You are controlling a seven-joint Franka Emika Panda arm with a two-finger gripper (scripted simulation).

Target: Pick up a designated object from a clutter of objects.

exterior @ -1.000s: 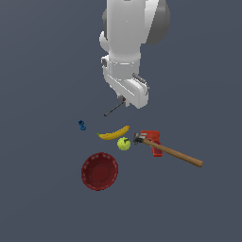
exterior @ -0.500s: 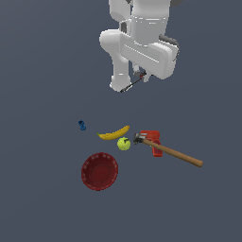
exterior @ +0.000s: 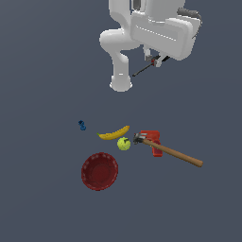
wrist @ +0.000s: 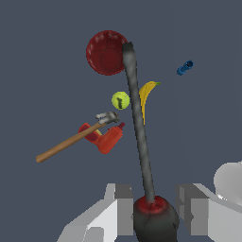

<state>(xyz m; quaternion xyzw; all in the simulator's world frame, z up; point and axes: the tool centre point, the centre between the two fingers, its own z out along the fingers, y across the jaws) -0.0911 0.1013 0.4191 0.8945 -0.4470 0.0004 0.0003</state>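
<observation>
My gripper point(exterior: 155, 59) is high above the clutter and shut on the screwdriver point(exterior: 144, 69). In the wrist view the screwdriver's black-and-red handle point(wrist: 155, 218) sits between my two fingers point(wrist: 120, 208) and its thin dark shaft point(wrist: 138, 118) points away. Far below lie the yellow banana point(exterior: 113, 133), tennis ball point(exterior: 124, 143), dark red bowl point(exterior: 99, 171), wooden-handled hammer point(exterior: 172, 152), red blocky item point(exterior: 153, 140) and tiny blue piece point(exterior: 82, 125).
The arm's white base point(exterior: 121, 71) stands on the grey floor behind the clutter. The hammer's head rests against the red blocky item, next to the tennis ball.
The gripper has risen well above the clutter with the screwdriver in it, and moved toward the exterior view's right. The items on the floor have not moved.
</observation>
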